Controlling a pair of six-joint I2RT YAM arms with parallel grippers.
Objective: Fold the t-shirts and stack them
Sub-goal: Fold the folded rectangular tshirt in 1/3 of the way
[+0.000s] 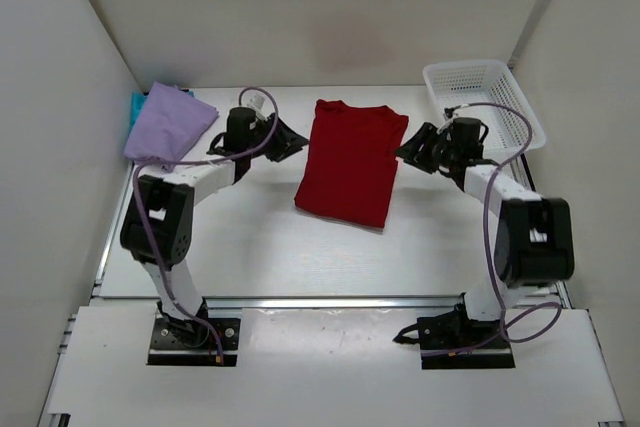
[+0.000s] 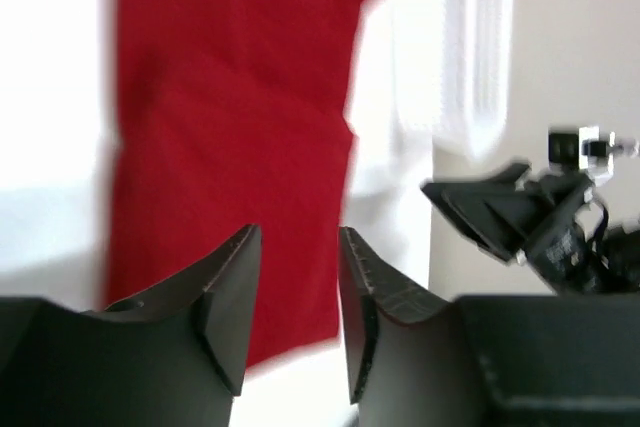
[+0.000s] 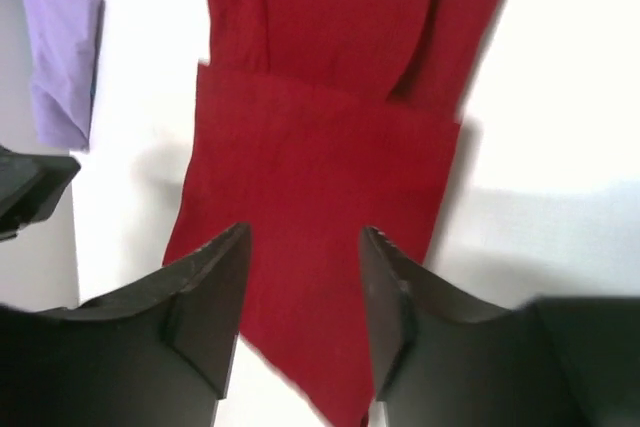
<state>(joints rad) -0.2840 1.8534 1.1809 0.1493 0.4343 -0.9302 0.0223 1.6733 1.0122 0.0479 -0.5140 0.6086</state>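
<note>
**Claw state.** Left claw (image 1: 298, 139): jaws part-way apart, nothing between them. Right claw (image 1: 405, 147): jaws part-way apart, nothing between them. In the top view neither claw touches cloth.

**Red shirt** (image 1: 350, 162). It lies flat on the desk (image 1: 260, 247) between the two claws, just beside each. It forms a long, narrow panel. The right wrist view shows one layer lying across another. Judgement: the fold is begun but not finished, and the panel looks too long for the stack.

**Lavender shirt** (image 1: 168, 125). It lies well apart from the left claw, on its outer side toward the far corner, folded compact.

**Teal shirt** (image 1: 135, 107). It lies under the lavender shirt, and only one edge shows. Judgement: these two shirts are folded and stacked.

**Work left (judgement).**
1. Complete the fold of the red shirt.
2. Carry it past the left claw to the stack.
3. Set it on the lavender shirt.

**Basket** (image 1: 470, 67). It stands beyond the right claw, on its outer side. No shirt shows in it.

**Markings.** No brand, label or writing can be read on the shirts, the basket or the arms. Both wrist views are blurred, so small print cannot be ruled out.
</note>
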